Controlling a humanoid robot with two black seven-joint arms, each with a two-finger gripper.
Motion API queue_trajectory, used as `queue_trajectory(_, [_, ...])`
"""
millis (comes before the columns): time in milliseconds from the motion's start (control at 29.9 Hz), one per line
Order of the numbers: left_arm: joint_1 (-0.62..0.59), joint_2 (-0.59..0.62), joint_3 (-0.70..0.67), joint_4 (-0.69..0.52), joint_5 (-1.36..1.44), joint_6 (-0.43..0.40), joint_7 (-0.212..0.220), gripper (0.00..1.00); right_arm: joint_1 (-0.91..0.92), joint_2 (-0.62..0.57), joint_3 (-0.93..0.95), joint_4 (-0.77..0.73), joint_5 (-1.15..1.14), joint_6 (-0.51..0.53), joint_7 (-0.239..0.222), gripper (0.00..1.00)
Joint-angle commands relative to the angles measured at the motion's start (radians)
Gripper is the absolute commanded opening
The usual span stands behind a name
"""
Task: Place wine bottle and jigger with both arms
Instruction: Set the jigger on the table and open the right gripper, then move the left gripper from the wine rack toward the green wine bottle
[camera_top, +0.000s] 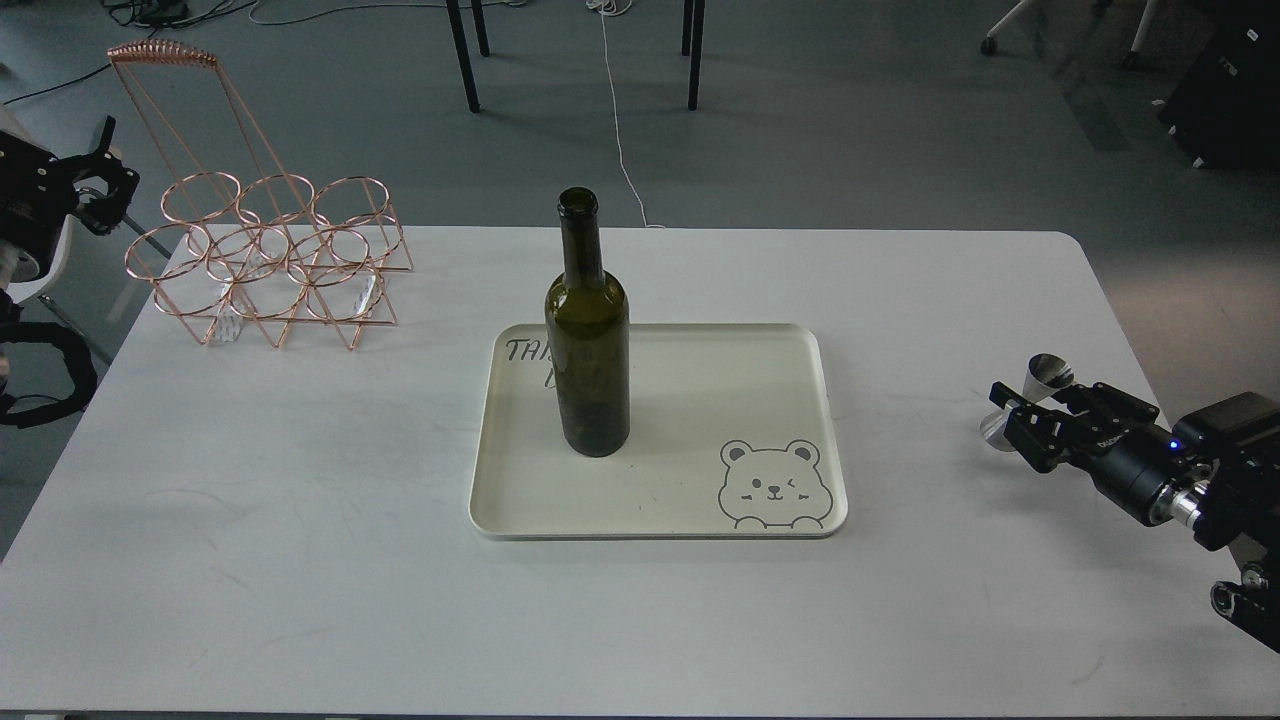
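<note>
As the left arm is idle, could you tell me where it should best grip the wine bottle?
Grip the wine bottle around its straight lower body, coming in level from the robot's left; it stands upright on the tray with that side unobstructed.

Your wine bottle (587, 340) upright on tray (780, 345); right gripper (1020, 420) at jigger (1030, 395), table's right edge; left gripper (105, 190) beside copper rack (270, 260).
</note>
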Motion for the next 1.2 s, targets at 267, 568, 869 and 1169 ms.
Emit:
queue_trajectory(267, [-0.001, 0.012, 0.006, -0.001, 0.001, -0.002, 0.011, 0.98, -0.026, -0.289, 0.02, 0.196, 0.093, 0.0, 0.0, 0.97])
queue_trajectory(568, [0.0, 0.01, 0.018, 0.001, 0.005, -0.005, 0.011, 0.98, 0.167, -0.307, 0.032, 0.233, 0.696, 0.0, 0.0, 0.97])
queue_trajectory(869, [-0.012, 0.009, 0.018, 0.012, 0.04, -0.031, 0.015, 0.98, 0.322, -0.085, 0.098, 0.144, 1.027, 0.102, 0.0, 0.99])
queue_trajectory(1169, [-0.023, 0.001, 0.017, -0.017, 0.046, -0.017, 0.015, 0.98, 0.33, 0.085, 0.354, -0.055, 1.187, 0.382, 0.0, 0.99])
